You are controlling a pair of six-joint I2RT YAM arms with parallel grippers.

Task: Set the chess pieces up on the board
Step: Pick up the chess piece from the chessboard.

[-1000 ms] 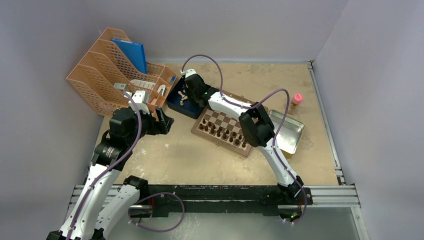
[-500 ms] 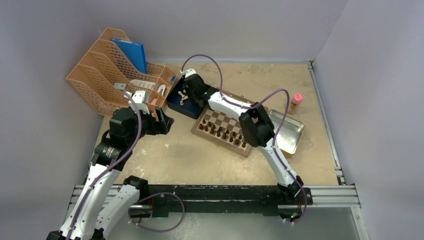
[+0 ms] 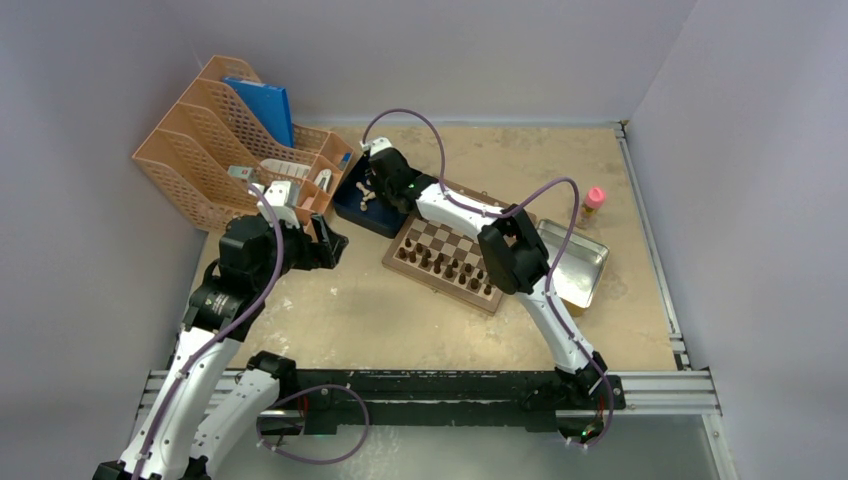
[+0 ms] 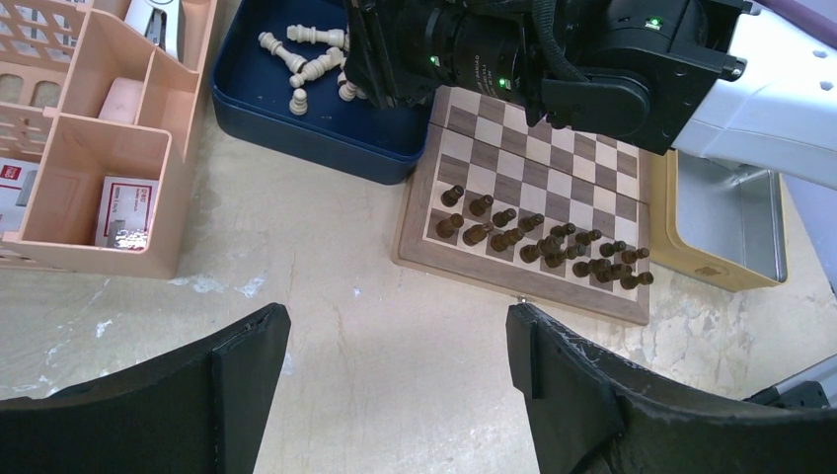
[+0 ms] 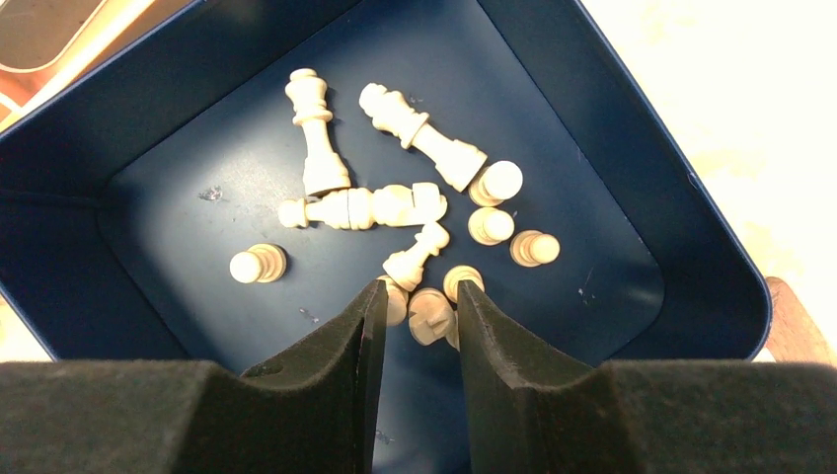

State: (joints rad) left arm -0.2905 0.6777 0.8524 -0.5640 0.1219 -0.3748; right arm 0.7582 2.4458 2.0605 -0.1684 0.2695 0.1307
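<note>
Several light beige chess pieces point(image 5: 360, 207) lie loose in a dark blue tray point(image 5: 642, 128), left of the chessboard point(image 3: 440, 235). My right gripper point(image 5: 419, 291) is down inside the tray, its jaws a narrow gap apart around one beige piece point(image 5: 431, 314), which touches the right finger with a gap to the left one. In the top view this gripper point(image 3: 372, 185) is over the tray point(image 3: 352, 205). My left gripper point(image 4: 395, 326) is wide open and empty above bare table, near the board's point(image 4: 553, 168) near-left side. No beige piece stands on the board.
Dark brown pieces point(image 4: 543, 242) stand in two rows along the board's near edge. A yellow-rimmed metal tin point(image 3: 580, 265) lies right of the board, with a pink-capped bottle point(image 3: 592, 205) behind it. An orange desk organizer point(image 3: 230, 150) stands at the far left, touching the tray.
</note>
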